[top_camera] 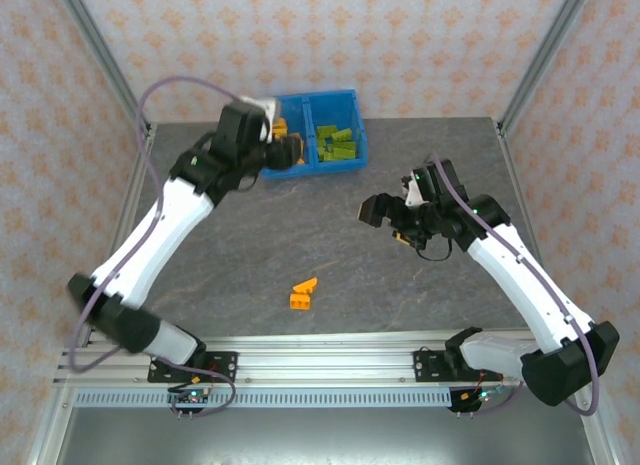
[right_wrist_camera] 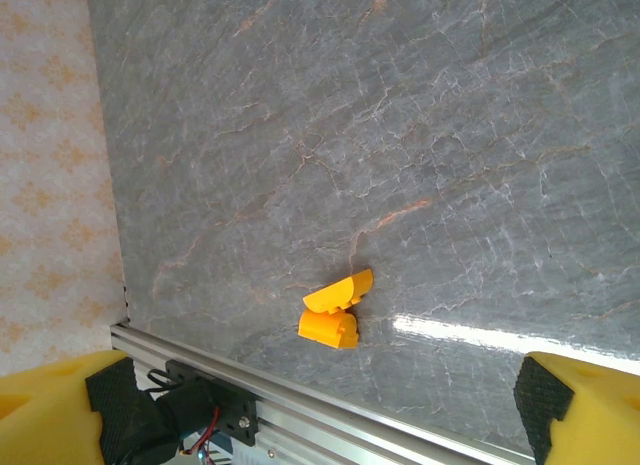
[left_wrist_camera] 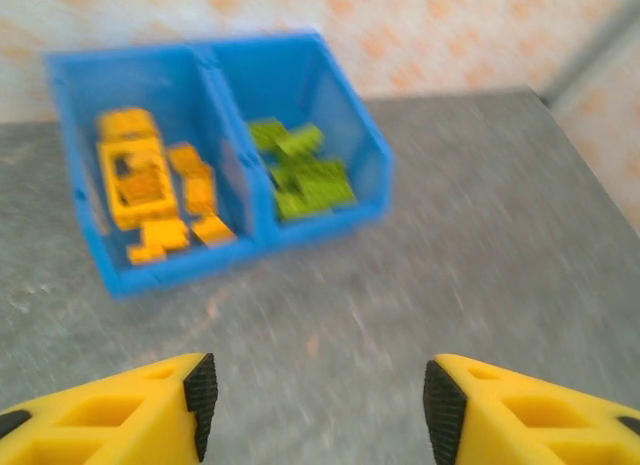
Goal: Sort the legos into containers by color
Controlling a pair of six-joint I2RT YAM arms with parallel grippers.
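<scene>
Most of the sorting looks done on the grey marbled table [top_camera: 300,235], and you are likely on the last two picks. At twelve o'clock, the bright blue plastic bin [left_wrist_camera: 330,95] holds orange studded bricks [left_wrist_camera: 150,185] in its left compartment and lime green bricks [left_wrist_camera: 300,175] in its right. The left arm [top_camera: 170,210] sits at eleven o'clock by the bin, left jaws partly apart and empty. The right arm [top_camera: 510,260] hovers at three o'clock, right jaws wide and empty. Two small orange bricks [top_camera: 302,294] lie touching at six o'clock. Next, lower the left jaws over one and carry it to the left compartment.
</scene>
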